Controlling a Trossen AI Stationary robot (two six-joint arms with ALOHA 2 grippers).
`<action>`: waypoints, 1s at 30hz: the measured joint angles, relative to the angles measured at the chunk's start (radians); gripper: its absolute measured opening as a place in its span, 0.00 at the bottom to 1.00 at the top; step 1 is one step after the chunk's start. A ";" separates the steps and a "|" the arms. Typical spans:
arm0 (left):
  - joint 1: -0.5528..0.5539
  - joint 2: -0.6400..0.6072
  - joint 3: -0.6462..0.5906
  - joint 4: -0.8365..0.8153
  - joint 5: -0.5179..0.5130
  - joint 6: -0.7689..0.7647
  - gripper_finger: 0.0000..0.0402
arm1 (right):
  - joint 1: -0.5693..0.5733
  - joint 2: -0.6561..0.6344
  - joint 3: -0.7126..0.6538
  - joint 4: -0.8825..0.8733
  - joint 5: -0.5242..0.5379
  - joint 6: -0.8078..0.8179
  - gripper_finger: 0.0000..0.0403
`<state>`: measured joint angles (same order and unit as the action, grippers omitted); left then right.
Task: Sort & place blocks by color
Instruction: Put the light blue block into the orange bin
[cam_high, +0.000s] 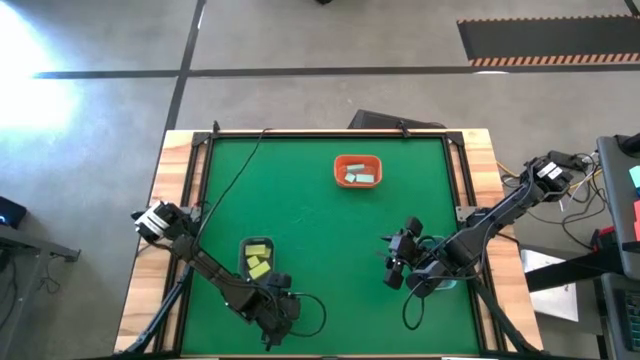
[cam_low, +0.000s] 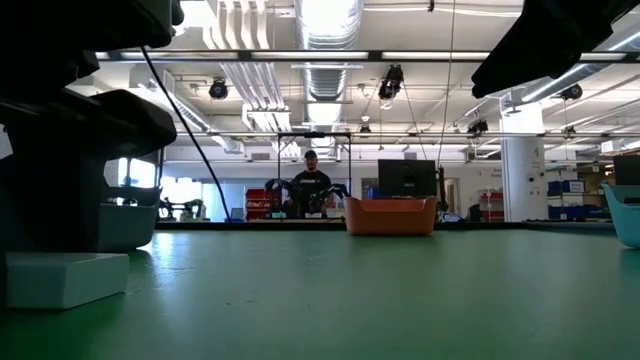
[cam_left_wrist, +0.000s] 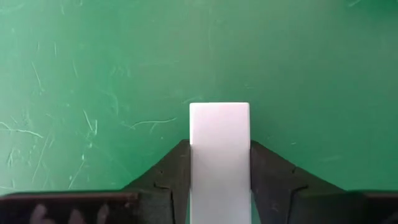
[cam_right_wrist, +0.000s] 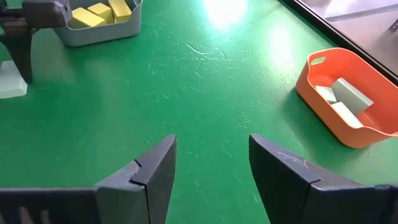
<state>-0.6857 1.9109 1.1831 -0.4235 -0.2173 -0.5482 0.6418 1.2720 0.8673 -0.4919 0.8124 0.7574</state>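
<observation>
The left gripper (cam_left_wrist: 219, 163), at seven o'clock on the tabletop (cam_high: 320, 250), has its jaws closing on a pale mint block (cam_left_wrist: 219, 149) lying flat. Next comes lifting it toward the orange tray (cam_high: 357, 170) at twelve o'clock, which holds mint blocks. The grey bin (cam_high: 257, 258) holds yellow blocks. The right gripper (cam_right_wrist: 211, 165) waits at four o'clock, jaws wide and empty.

The worktop (cam_high: 320, 250) is a green mat framed by pale wood edging, filling the middle of the high view. An orange tray (cam_high: 357, 171) sits on it in the upper centre. An opaque grey bin (cam_high: 257, 258) stands at the lower left. One pale mint block (cam_left_wrist: 219, 155) rests on the green surface near the bottom edge, just beside that bin.
</observation>
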 joint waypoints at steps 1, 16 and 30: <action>0.000 -0.004 0.000 -0.002 0.001 0.006 0.28 | 0.000 0.000 0.000 0.000 0.000 0.000 0.46; 0.055 -0.236 -0.022 0.228 -0.221 0.395 0.28 | 0.002 0.000 0.000 0.012 0.039 -0.004 0.46; 0.191 -0.296 -0.261 1.074 -0.207 0.796 0.29 | 0.039 0.119 -0.304 1.492 -0.024 -1.073 0.46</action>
<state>-0.4947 1.6152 0.9217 0.6510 -0.4240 0.2474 0.6812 1.3907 0.5633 0.9997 0.7881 -0.3155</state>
